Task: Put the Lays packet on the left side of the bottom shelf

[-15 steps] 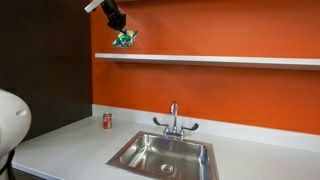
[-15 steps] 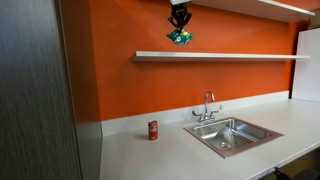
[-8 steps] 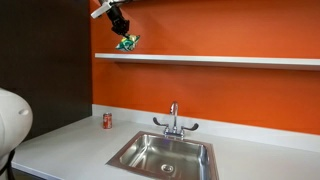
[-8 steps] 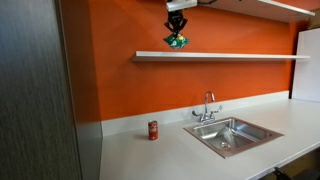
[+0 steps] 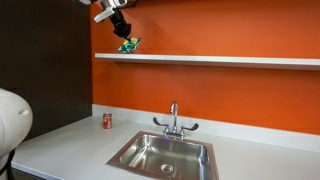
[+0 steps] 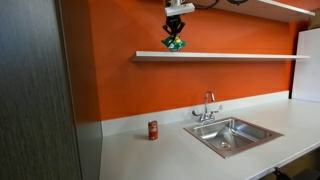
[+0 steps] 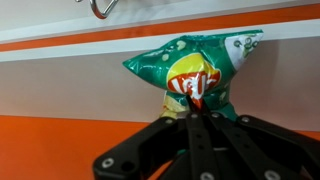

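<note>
The Lays packet (image 7: 195,68) is a green crinkly bag with yellow and red marks. My gripper (image 7: 197,108) is shut on its lower edge in the wrist view. In both exterior views the packet (image 5: 129,44) (image 6: 174,43) hangs from the gripper (image 5: 121,27) (image 6: 176,26) just above the left part of the bottom shelf (image 5: 220,60) (image 6: 230,56). I cannot tell whether the packet touches the board. In the wrist view the white shelf board (image 7: 70,45) runs behind the packet.
A red soda can (image 5: 107,121) (image 6: 153,130) stands on the white counter by the orange wall. A steel sink (image 5: 165,153) (image 6: 232,135) with a faucet (image 5: 174,120) sits to its right. A dark wood panel (image 6: 40,90) bounds the left. A higher shelf edge (image 6: 280,6) runs along the top.
The gripper with the packet has moved down and toward the wall, bringing the packet closer to the bottom shelf's left part.
</note>
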Action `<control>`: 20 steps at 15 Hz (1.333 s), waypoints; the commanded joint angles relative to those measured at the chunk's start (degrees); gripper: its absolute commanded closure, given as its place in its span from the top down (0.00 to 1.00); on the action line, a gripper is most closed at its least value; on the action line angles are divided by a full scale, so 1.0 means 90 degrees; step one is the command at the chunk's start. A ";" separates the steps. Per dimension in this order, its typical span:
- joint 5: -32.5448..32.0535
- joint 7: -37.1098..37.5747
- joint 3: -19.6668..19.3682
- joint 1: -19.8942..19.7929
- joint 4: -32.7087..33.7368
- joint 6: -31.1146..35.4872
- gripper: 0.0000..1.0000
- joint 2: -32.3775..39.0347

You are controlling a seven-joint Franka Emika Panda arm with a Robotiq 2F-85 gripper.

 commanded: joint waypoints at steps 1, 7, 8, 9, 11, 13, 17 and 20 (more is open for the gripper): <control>-0.0015 0.0034 -0.0045 -0.0034 0.0041 0.0175 0.00 0.0107; -0.0010 0.0017 -0.0115 -0.0023 0.0150 0.0283 0.00 0.0324; -0.0006 0.0019 -0.0121 -0.0022 0.0162 0.0277 0.00 0.0341; -0.0002 0.0023 -0.0125 -0.0022 0.0164 0.0271 0.00 0.0347; -0.0014 0.0036 -0.0132 -0.0019 0.0168 0.0241 0.29 0.0340; -0.0030 0.0055 -0.0147 -0.0016 0.0157 0.0225 0.43 0.0340; -0.0036 0.0073 -0.0177 -0.0004 0.0150 0.0198 0.72 0.0340; -0.0058 0.0098 -0.0187 0.0010 0.0150 0.0184 0.95 0.0321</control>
